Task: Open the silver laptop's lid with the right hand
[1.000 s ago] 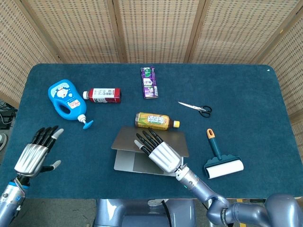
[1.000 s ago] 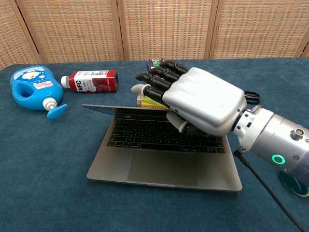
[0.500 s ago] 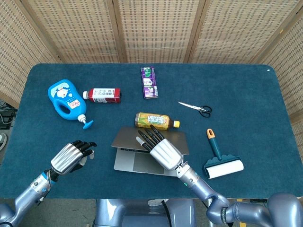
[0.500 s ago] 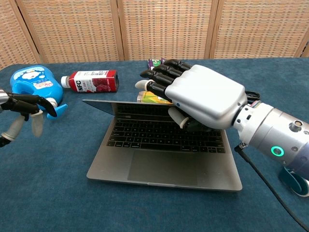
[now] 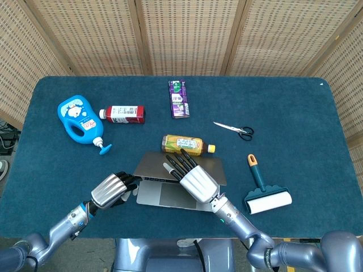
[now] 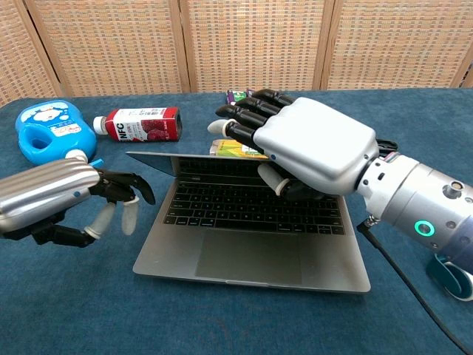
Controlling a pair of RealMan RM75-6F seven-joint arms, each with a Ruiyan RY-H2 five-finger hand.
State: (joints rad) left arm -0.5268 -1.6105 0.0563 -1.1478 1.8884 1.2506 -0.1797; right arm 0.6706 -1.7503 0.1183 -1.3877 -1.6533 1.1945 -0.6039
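Silver laptop (image 5: 170,184) is lying near the front edge of the blue surface (image 5: 295,102) in the head view, and its lid is partly raised. The right robot hand (image 5: 190,174) is reaching over it from the front, palm down, with the fingers stretched forward and a little apart over the lid's edge. It is gripping nothing that I can see. The left robot hand (image 5: 113,188) is hovering just beside the laptop's left edge, its fingers curled inward and holding nothing. Behind the laptop a yellow tea bottle (image 5: 187,145) is lying on its side. Farther back are a blue detergent bottle (image 5: 79,119), a red juice bottle (image 5: 123,113) and a purple carton (image 5: 178,98). Scissors (image 5: 235,130) and a lint roller (image 5: 264,190) are lying to the right.

In the chest view, the laptop (image 6: 244,237) is showing its keyboard, and the lid is standing only slightly above it. The right robot hand (image 6: 303,151) is hanging over the keyboard's rear part, with dark fingers (image 6: 247,115) pointing past the lid's top edge and the thumb bent down under the palm. Whether the fingers are touching the lid I cannot tell. The left robot hand (image 6: 66,200) is coming in from the left, knuckles up, with the fingertips (image 6: 129,214) bent downward near the laptop's left front corner, apart from it.
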